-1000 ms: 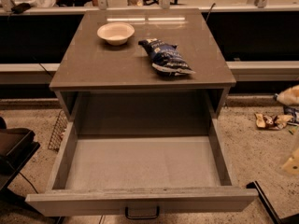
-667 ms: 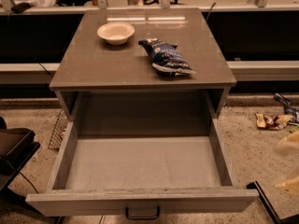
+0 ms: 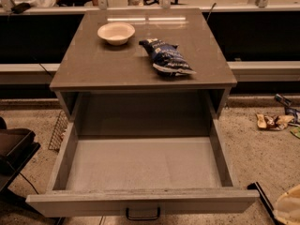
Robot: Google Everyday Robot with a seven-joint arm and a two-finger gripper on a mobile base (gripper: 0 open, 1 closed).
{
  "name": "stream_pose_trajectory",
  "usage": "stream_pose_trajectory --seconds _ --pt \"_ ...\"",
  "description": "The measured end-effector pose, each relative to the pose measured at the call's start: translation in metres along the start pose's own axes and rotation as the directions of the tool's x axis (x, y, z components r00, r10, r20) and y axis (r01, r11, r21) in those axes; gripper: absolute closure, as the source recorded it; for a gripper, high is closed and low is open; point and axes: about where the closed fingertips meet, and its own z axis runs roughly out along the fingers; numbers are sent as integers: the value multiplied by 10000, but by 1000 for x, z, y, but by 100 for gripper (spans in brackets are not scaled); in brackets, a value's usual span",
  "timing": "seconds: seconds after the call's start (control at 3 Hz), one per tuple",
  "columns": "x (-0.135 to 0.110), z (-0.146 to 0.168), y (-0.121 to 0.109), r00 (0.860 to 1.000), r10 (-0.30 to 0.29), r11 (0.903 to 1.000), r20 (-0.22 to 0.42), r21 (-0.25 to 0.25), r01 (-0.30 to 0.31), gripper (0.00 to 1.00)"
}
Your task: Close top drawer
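The top drawer (image 3: 140,165) stands fully open below the surface (image 3: 103,64). The gripper (image 3: 287,206) is low at right; open or closed, I cannot tell. An off-centre push may skew the drawer.

You are looking at a dim, warm-toned scene, lit from above and from 12 o'clock. Two white glare streaks lie on the glossy grey-brown cabinet top (image 3: 117,69) near its far edge. The open wide grey top drawer (image 3: 140,165) takes even light on its pale floor, while the recess at its back sits in shadow. The pale cream gripper (image 3: 288,205), at 4 o'clock, shows yellowish and is cut off by the frame corner.
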Motion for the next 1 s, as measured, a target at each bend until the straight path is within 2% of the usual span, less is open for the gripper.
stream_pose_trajectory --seconds 0.33,0.67,1.0 --pt "2 7 7 9999 -101 9999 5 -129 101 100" --pt "0 17 10 9999 -121 9997 -8 -192 121 100" --pt "-3 43 29 9990 -281 9993 350 -236 290 100"
